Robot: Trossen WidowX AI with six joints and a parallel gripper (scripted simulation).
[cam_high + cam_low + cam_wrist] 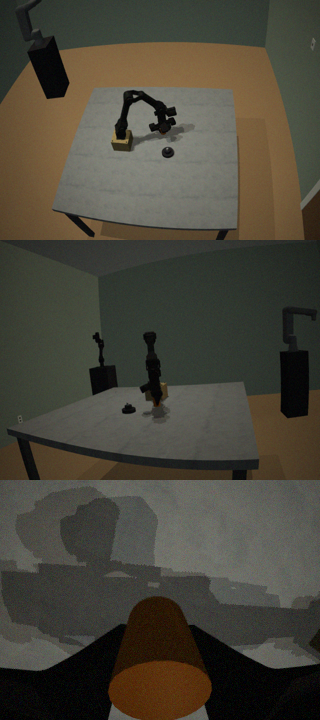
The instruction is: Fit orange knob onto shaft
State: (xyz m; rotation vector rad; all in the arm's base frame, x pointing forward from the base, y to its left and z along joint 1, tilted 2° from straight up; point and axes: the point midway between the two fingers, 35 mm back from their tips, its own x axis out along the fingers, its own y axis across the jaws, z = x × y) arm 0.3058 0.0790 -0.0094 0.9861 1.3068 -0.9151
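Observation:
The orange knob (163, 133) (156, 404) (160, 690) is an upright cylinder, seen low at the table top. My gripper (164, 129) (157, 401) (157, 630) points down and is shut on the knob, with one finger on each side of it in the wrist view. The knob's underside and hole are hidden. The dark round pedestal (165, 155) (128, 410) stands apart from the knob, nearer the front in the top view and to the left in the exterior view. Its short silver shaft (167, 149) (127, 403) points up bare. The shaft's flat side is too small to make out.
The arm's yellowish base block (122, 146) (164, 390) stands on the grey table (144, 180) (196, 436), left of the pedestal in the top view. The arm's shadow falls around the knob. Black stands (49, 72) (294, 384) with other arms are beyond the table.

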